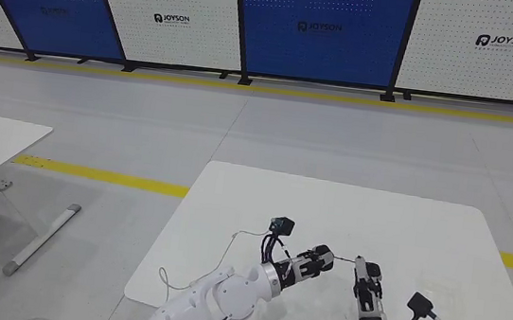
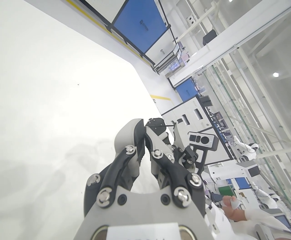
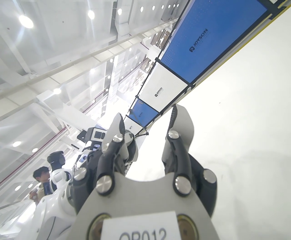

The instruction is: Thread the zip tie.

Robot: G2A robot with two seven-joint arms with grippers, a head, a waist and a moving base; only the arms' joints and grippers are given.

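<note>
Left pincer sits low in the top view, just right of centre, over the white table. It's clenched, pads pressed flat together, and it looks to be pinching one end of the zip tie. The tie is a thin black strand. It runs rightward out of my left fingertips, across the short gap, toward my right pincer. That one stands just beside the left, pointing up the frame. Right pincer is released, jaws spread wide. From its wrist camera I see the tie's far end, with a small dark knob on it, hanging in the gap between those fingers. It touches neither of them as far as I can make out. Whether the tail has gone through the head, I cannot tell. Both pincers are close to the table's middle in the frame.
</note>
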